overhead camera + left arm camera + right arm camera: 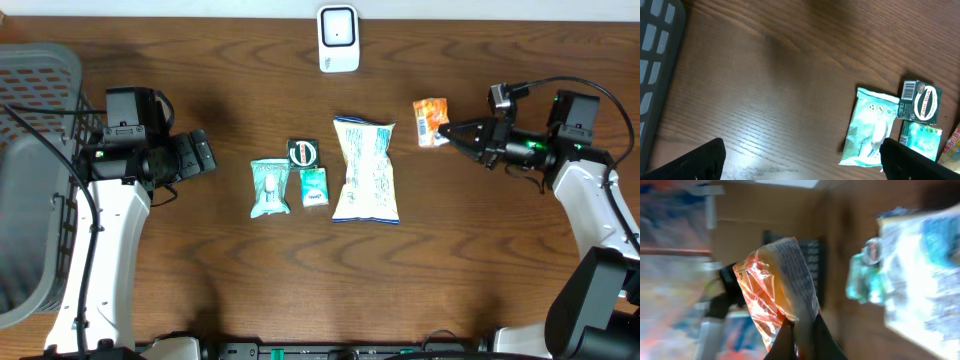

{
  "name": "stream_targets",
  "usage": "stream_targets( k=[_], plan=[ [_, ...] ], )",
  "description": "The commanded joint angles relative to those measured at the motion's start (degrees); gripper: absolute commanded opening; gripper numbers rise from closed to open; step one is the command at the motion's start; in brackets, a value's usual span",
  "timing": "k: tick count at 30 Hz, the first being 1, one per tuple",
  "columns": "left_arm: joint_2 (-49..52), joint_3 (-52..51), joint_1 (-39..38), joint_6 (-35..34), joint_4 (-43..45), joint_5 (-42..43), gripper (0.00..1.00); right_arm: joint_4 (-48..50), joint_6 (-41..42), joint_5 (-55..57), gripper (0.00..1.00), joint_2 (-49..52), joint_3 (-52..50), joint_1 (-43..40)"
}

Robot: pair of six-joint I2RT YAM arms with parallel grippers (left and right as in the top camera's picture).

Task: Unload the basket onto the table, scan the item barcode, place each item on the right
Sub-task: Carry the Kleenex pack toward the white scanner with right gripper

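Your right pincer is clenched on one edge of the orange snack packet, held up at the right of the tabletop, while the left pincer hangs released; the packet looks light, crinkly and slippery, so grip its sealed seam.

Left arm and right arm have white moulded link shells with black joint housings and boxy black wrist blocks. Thin black cables loop off the links, and small green lights glow at the wrists. Left pincer and right pincer have matte black fingers, the right tapering.
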Motion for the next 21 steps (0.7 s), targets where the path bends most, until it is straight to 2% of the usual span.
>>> stream_targets(
  k=[1,4,11,15,18,21],
  plan=[
    [0.4,0.5,0.2,0.8,0.0,-0.1,0.98,0.2,11.4,-6.6,0.01,0.0,0.4,-0.4],
    [0.4,0.5,0.2,0.8,0.0,-0.1,0.98,0.2,14.6,-6.7,0.01,0.0,0.4,-0.3],
    [0.4,0.5,0.2,0.7,0.0,-0.1,0.98,4.7,13.9,-3.6,0.01,0.0,0.4,0.2],
    [0.4,0.5,0.2,0.8,0.0,-0.1,0.98,4.8,19.8,6.1,0.01,0.0,0.4,3.0],
    [0.4,0.5,0.2,0.8,0.0,-0.1,0.98,7.8,24.6,5.9,0.01,0.0,0.4,4.4],
    [0.4,0.5,0.2,0.7,0.0,-0.1,0.98,15.0,33.4,3.0,0.01,0.0,0.4,6.5]
  ],
)
